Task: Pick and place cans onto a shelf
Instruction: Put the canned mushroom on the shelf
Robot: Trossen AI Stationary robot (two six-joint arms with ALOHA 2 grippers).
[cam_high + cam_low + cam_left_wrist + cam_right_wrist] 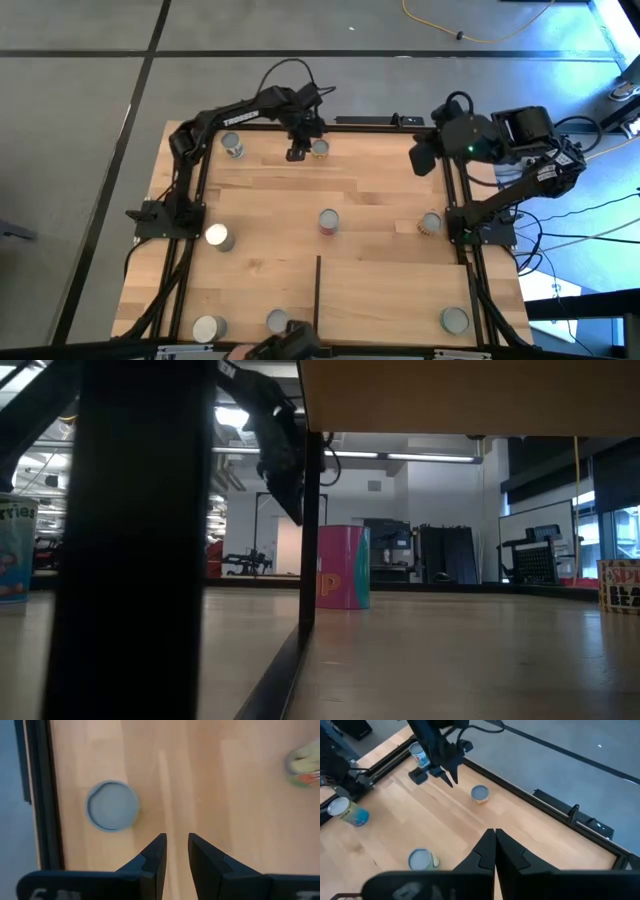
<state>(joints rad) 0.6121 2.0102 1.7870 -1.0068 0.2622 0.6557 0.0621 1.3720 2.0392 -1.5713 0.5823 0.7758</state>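
Left end effector (297,153) hangs open and empty at the counter's (380,200) far edge, the nearest can (320,148) upright just beside it (off-centre, not between its fingers), while the shut right end effector (422,160) waits farther away.

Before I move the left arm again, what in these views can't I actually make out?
- Low view: a black post in front hides most of the table's left side.
- Low view: the can at the left edge is cut off, its label only partly readable.
- Left wrist view: the can at the picture's edge is blurred and cut off.
- High view: the space under the shelf is hidden.
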